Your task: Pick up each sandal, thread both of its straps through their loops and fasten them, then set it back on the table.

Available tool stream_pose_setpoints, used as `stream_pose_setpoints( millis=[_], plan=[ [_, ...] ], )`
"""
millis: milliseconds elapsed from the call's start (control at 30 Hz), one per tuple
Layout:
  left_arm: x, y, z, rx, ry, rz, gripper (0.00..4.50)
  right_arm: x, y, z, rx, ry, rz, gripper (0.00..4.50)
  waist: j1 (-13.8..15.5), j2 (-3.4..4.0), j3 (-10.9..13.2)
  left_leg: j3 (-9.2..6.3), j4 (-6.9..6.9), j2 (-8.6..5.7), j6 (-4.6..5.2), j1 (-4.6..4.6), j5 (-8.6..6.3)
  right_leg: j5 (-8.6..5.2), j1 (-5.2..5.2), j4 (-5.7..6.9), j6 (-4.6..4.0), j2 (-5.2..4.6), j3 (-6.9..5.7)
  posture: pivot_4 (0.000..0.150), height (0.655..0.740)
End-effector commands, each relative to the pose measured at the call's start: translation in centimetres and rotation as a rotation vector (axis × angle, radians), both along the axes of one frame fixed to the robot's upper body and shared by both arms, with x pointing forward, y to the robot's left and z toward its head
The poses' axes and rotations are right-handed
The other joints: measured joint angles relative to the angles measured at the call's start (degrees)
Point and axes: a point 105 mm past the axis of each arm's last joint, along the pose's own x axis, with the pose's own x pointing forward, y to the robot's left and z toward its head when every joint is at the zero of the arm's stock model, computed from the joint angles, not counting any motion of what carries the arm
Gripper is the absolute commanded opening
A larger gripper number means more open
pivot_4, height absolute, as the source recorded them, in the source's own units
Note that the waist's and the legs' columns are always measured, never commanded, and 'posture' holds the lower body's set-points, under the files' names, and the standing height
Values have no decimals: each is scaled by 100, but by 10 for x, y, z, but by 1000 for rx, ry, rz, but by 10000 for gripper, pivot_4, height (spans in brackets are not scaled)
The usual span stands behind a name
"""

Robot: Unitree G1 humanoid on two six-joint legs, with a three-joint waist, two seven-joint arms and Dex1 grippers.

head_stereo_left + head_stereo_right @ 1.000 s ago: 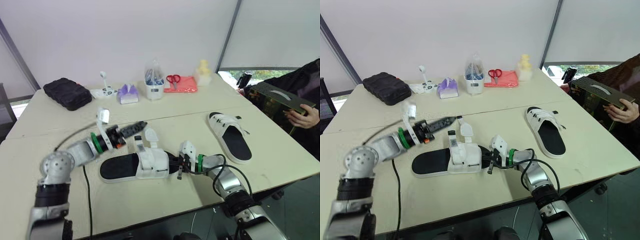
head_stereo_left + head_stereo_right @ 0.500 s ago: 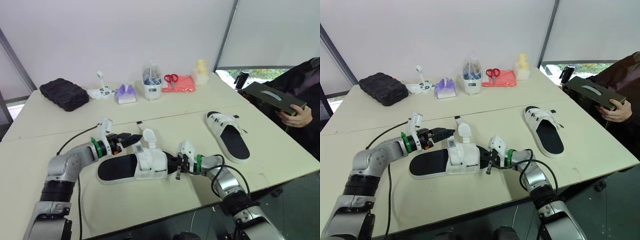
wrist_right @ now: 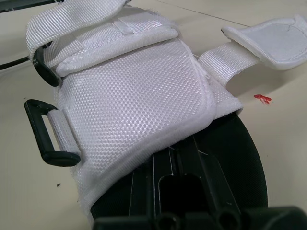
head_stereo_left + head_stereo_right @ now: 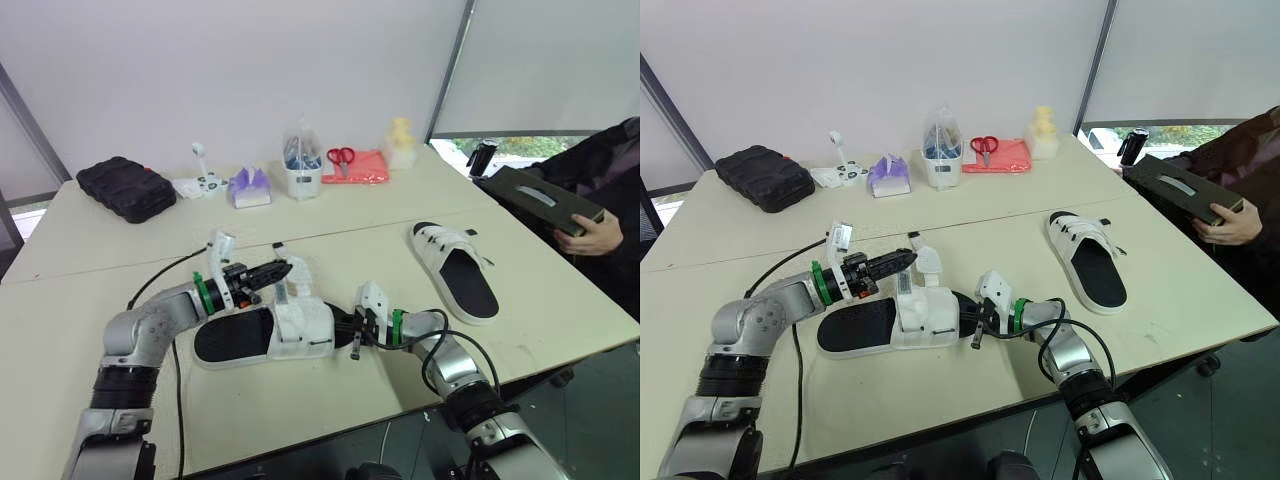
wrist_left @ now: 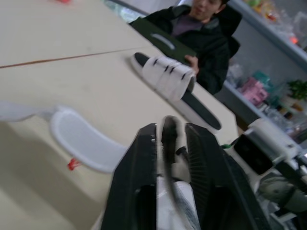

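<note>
Pale table (image 4: 330,225) before a plain white wall (image 4: 250,70). Along the table's far edge stand a black case (image 4: 117,187), a clear container (image 4: 302,165) and a red cloth (image 4: 360,166) bearing scissors (image 4: 341,156). At the right edge a person's hand (image 4: 600,238) holds a dark box (image 4: 535,195). The near sandal (image 4: 300,325), white upper on a black sole, lies flat on the table between the two arms. The left gripper (image 4: 283,270) reaches over the upper, its fingers (image 5: 139,191) drawn almost together on the narrow strap (image 4: 283,293), which stands upright from the upper. Beside it the wide strap (image 5: 81,141) lies unfastened, its rounded end sticking up clear of the table. Two black loops (image 3: 45,139) project from the other side of the upper, one with the narrow strap threaded through it, the other empty. The right gripper (image 4: 345,325) rests against the sandal's end nearest the right arm; whether it clamps the sole cannot be told. The second sandal (image 4: 455,268) lies well apart on the robot's right, sole down, its straps across its upper.
</note>
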Motion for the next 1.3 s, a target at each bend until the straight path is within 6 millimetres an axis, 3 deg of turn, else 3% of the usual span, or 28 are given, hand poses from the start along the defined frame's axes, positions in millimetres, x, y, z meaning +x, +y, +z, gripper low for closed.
stream_pose_setpoints(
  millis=[33, 133, 300, 433, 633, 800, 900, 1033, 1233, 1300],
  plan=[
    [-1, 0, 22, -68, -45, -10, 10926, -27, -4, -59, -138, 194, 21, 0, 1, 0, 0, 0, 0, 0, 0, -1, 0, 0, 0, 0, 0, 0, 0, 1500, 7400],
    [8, 2, 19, -47, -31, 27, 10926, -26, -4, -59, -138, 194, 19, 0, 4, -1, 0, 0, 0, -1, 0, -2, 0, 0, 1, -4, 0, 0, 0, 1500, 7400],
    [28, 3, -15, 97, 6, 89, 10926, -28, -2, -60, -136, 196, 19, 0, 1, 0, 0, 1, 0, -3, 0, 0, 0, 0, 2, -5, 1, 4, -2, 1500, 7400],
    [36, 3, -28, 153, 2, 91, 10926, -28, -1, -60, -137, 196, 20, 0, 0, -2, 0, 1, -1, -3, 1, -2, 0, 0, 0, -5, 1, 6, -4, 1500, 7400],
    [32, 5, -8, 58, -10, 61, 10926, -28, -3, -60, -139, 195, 13, 0, -5, -2, 0, 0, -3, -2, 0, -4, 0, 0, -4, -5, 2, 3, -3, 1500, 7400],
    [30, 12, -7, 53, -1, 91, 10926, -28, -3, -61, -140, 196, 14, 0, -2, -2, 0, 0, -5, -1, 0, -5, 0, 1, -5, -5, 2, 1, -3, 1500, 7400],
    [25, 19, -7, 37, 12, 118, 18682, -27, -2, -61, -140, 197, 19, 0, -13, -1, 1, 0, -6, -1, -1, -4, -1, 1, -6, -5, 2, 0, -2, 1500, 7400],
    [19, 28, -11, 32, 47, 159, 38218, -27, -1, -61, -140, 197, 23, 0, -11, -2, 0, -1, -21, -1, -1, -2, 0, 1, -10, -5, 3, -1, -1, 1500, 7400],
    [3, 39, -11, 26, 71, 165, 38218, -28, 1, -61, -137, 198, 24, 0, -16, -2, 0, 0, -35, -1, -3, -1, -1, 1, -21, -6, 2, -4, 2, 1500, 7400],
    [-7, 35, -11, 20, 84, 129, 38218, -29, 2, -62, -135, 200, 27, 0, -18, -2, 0, 0, -42, -1, -5, -1, 1, 1, -25, -7, 0, -5, 2, 1500, 7400]
  ],
)
